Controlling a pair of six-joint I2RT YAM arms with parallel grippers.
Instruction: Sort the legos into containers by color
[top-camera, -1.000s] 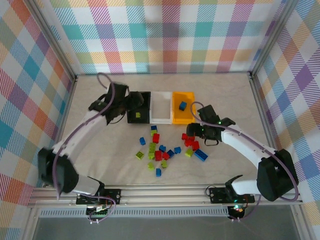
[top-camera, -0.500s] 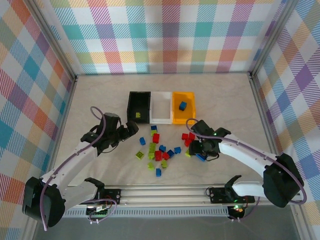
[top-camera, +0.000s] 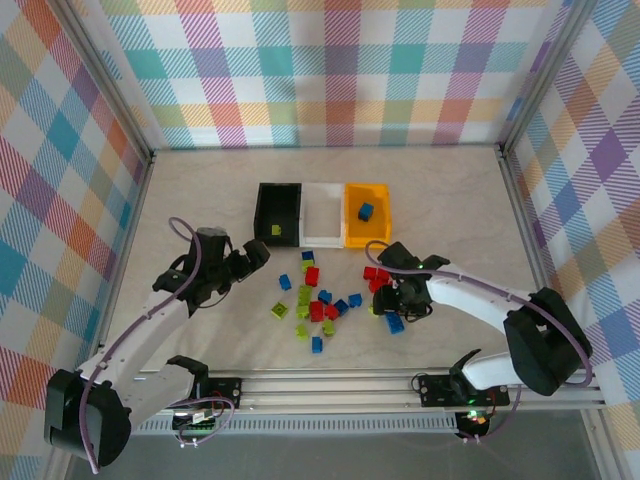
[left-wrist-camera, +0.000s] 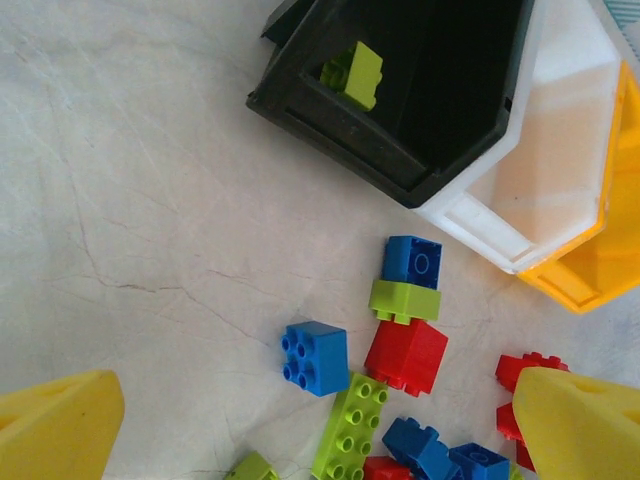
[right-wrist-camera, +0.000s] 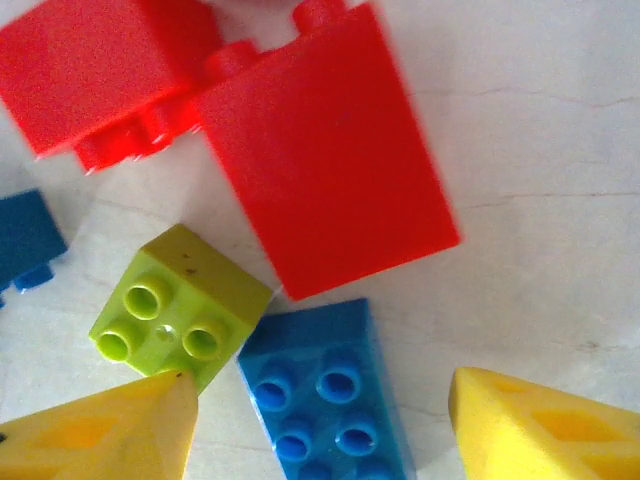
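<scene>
Marbled tabletop (top-camera: 200, 200); right arm (top-camera: 470, 296) stretched low, fingers (right-wrist-camera: 540, 425) straddling blue brick (right-wrist-camera: 320, 400).

Left gripper (top-camera: 258, 259) left the black bin (top-camera: 260, 215); right gripper (top-camera: 397, 313) narrows around blue brick (right-wrist-camera: 325, 400).

Three bins in a row at 12 o'clock of the pile: one black container (top-camera: 262, 212), one white container (top-camera: 322, 218), one orange-yellow container (top-camera: 381, 228). One lime lego (top-camera: 274, 231) in black, one blue lego (top-camera: 366, 211) in orange-yellow. Roughly twenty loose legos (top-camera: 316, 311): red, blue and lime about equal, with the clustered reds at 3 o'clock too tight to count.
</scene>
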